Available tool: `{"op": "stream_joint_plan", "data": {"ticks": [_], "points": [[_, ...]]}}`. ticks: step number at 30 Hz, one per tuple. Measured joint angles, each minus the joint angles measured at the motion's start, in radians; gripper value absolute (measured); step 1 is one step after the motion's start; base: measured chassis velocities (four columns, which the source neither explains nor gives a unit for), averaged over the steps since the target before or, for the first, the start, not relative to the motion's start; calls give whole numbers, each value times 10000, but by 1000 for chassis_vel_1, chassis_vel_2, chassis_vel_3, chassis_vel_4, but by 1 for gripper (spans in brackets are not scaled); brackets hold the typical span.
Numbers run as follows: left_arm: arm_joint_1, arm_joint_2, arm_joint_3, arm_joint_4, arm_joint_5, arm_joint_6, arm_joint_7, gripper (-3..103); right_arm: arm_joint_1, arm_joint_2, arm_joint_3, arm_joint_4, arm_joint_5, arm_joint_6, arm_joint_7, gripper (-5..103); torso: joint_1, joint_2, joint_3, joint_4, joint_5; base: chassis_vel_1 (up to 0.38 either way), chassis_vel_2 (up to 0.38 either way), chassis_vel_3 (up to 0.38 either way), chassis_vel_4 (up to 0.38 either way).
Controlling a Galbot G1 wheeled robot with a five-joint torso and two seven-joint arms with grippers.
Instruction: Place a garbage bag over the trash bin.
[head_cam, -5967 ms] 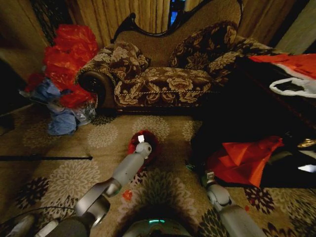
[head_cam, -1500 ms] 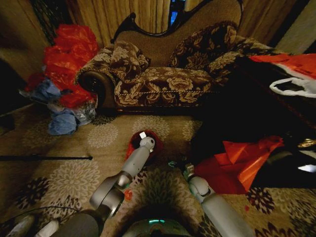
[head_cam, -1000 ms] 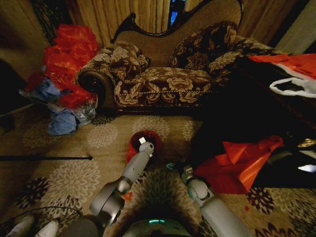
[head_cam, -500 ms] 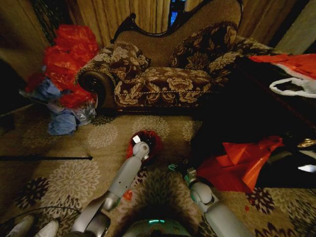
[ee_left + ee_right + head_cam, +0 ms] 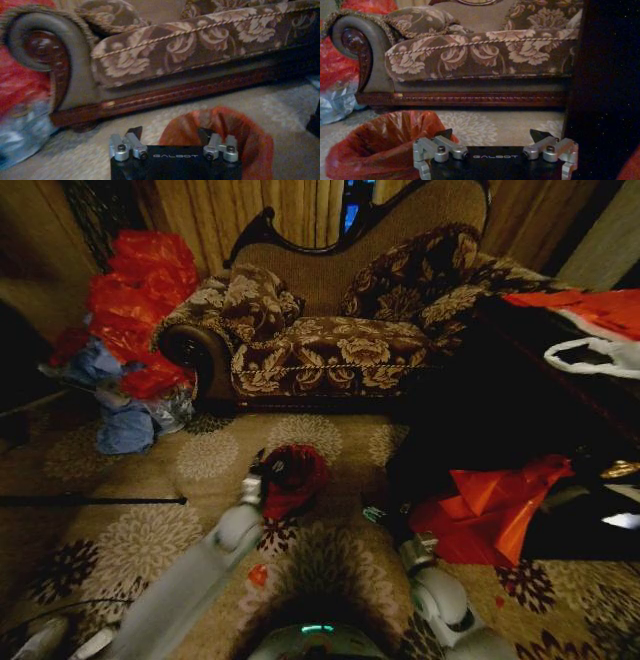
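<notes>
A glossy red garbage bag (image 5: 292, 477) sits bunched over the trash bin on the carpet in front of the sofa; the bag hides the bin's black body. My left gripper (image 5: 262, 464) hovers at the bag's left edge. In the left wrist view this gripper (image 5: 170, 132) is open, with the garbage bag (image 5: 222, 137) just beyond its fingertips. My right gripper (image 5: 378, 513) hangs to the right of the bag, apart from it. The right wrist view shows that gripper (image 5: 492, 134) open and empty, beside the garbage bag (image 5: 375, 144) and its open mouth.
A floral sofa (image 5: 330, 330) stands behind the bag. A tall pile of red and blue bags (image 5: 130, 330) is at the left. A flat red plastic heap (image 5: 490, 505) and dark furniture (image 5: 500, 410) crowd the right. A black rod (image 5: 90, 500) lies on the carpet.
My left arm has swung left and drawn back off the bag's mouth to its left edge. The right arm has risen. The bag now looks less hidden by the arm.
</notes>
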Motion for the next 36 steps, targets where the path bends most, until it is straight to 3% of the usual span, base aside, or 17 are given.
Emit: {"op": "stream_joint_plan", "data": {"ticks": [3,4,7,10,14,21,36], "points": [[2281,-585,-1324,-600,832,-541,586,93,-819,539,333,500,-278,213,-88,100,1,0,2,-7,-4,0,0,0,0],[2281,-585,-1324,-600,832,-541,586,93,-819,539,333,500,-278,213,-88,100,1,0,2,-7,-4,0,0,0,0],[3875,-1619,-2280,-735,1985,-1528,1115,99,-1737,848,743,1030,-468,581,-293,100,-1,1,0,-5,-5,0,0,0,0],[4479,-2201,-2788,-922,2409,-1956,1422,100,-2040,949,1075,1253,-384,708,-479,100,1,0,2,-7,1,0,0,0,0],[4975,-2526,-3021,-1686,2336,-1719,1574,100,-2024,1320,1460,1446,-167,798,-687,100,2,0,2,-5,6,0,0,0,0],[5008,-2260,-3510,-2707,2649,-1456,1745,100,-2178,1806,1615,2191,-55,693,-988,100,3,0,3,-7,2,0,0,0,0],[4961,-2202,-3484,-3147,2819,-1141,1516,100,-2314,1836,1852,2647,-109,658,-935,100,3,-2,4,-5,1,0,0,0,0]]}}
